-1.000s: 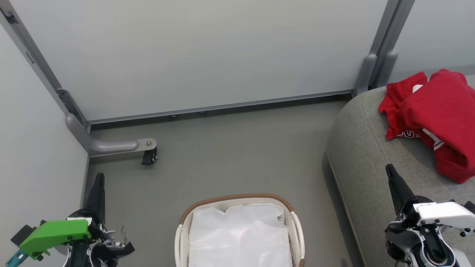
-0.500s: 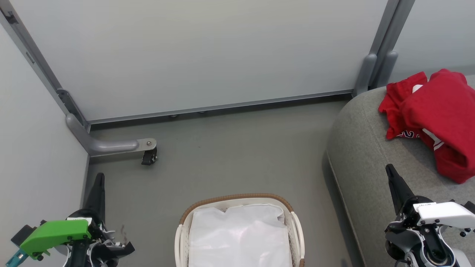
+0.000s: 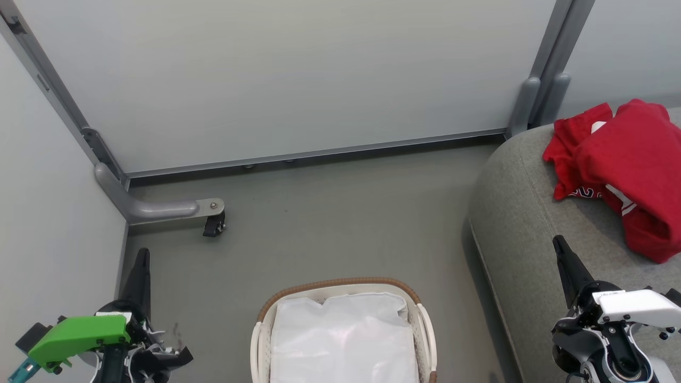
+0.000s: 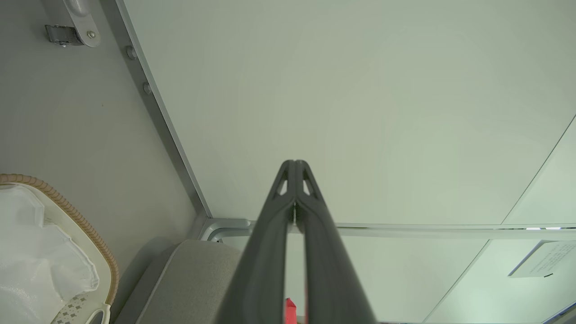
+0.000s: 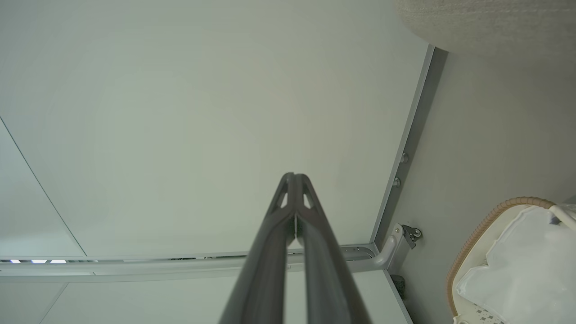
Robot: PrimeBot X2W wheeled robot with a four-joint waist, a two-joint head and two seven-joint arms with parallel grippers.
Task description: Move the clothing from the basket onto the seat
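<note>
Plainly, grey floor (image 3: 340,223) meets pale walls (image 3: 298,80); left tool (image 3: 142,253), right tool (image 3: 558,241) pressed closed.

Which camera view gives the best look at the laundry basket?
The head view: the basket sits centred, showing its brown rim and white liner, though the frame edge crops it. Each wrist view catches a corner slice of rim and liner.
</note>
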